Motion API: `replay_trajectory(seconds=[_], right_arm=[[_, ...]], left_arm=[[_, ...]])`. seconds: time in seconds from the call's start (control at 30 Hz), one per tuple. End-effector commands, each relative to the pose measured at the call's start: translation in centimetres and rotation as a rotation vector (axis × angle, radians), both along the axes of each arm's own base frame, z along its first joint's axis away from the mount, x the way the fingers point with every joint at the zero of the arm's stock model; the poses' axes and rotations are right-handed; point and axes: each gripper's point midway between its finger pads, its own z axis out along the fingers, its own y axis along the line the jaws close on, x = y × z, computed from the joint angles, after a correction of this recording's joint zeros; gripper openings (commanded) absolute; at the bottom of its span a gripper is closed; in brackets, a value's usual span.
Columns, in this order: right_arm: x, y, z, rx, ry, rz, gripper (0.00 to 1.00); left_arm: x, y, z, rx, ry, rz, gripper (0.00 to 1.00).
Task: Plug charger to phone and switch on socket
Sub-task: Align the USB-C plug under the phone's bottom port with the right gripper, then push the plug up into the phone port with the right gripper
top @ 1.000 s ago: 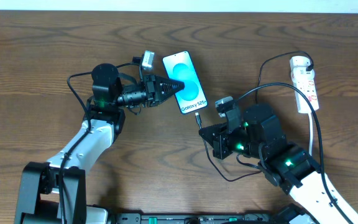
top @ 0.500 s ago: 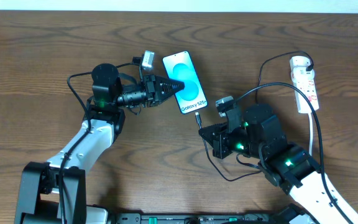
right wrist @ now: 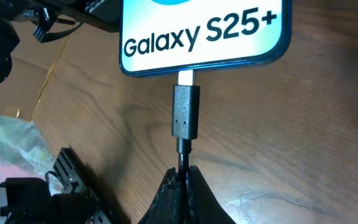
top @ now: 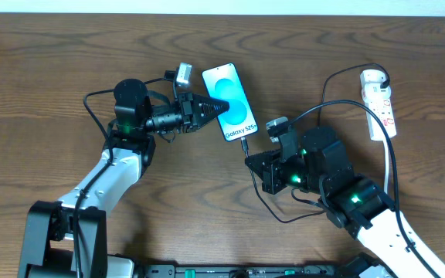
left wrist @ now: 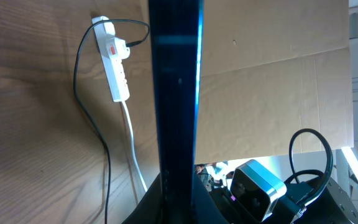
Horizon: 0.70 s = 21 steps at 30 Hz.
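So the left gripper (top: 209,113) is clamped on the left long edge of the phone (top: 230,91), which is held screen-up above the wooden table (top: 52,62) near the top middle. In the left wrist view the phone is just a dark strip seen edge-on between the fingers. The right gripper (top: 249,160) sits right below the phone's bottom edge, pinched tight on the charger (right wrist: 185,113) just behind its black plug body. Up close, the silver tip (right wrist: 186,78) meets the bottom edge under the "Galaxy S25+" text, with a bit of metal showing, so I can't tell if it's fully seated. The socket (top: 378,104) is well off to the right by the far edge, a black cable plugged in near its round end. Can't tell from here whether its red switch is on.
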Motion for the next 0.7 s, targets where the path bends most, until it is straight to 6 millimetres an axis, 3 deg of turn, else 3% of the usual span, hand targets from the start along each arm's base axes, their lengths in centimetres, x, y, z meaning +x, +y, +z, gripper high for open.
replay_trajectory(seconds=[0.0,0.3,0.67], right_arm=[[0.2,0.4,1.2,0.021,-0.019,0.007,0.01],[0.8,0.6,1.9,0.035,-0.059,-0.002,0.01],[1.9,0.8,3.3,0.062,-0.136,-0.019,0.01]], left_arm=[[-0.1,-0.1,1.1,-0.009,-0.04,-0.027,0.07],[-1.5,-0.4,2.4,-0.03,-0.138,-0.117,0.07],[-2.7,-0.5,2.5,-0.027,-0.207,-0.186,0.07]])
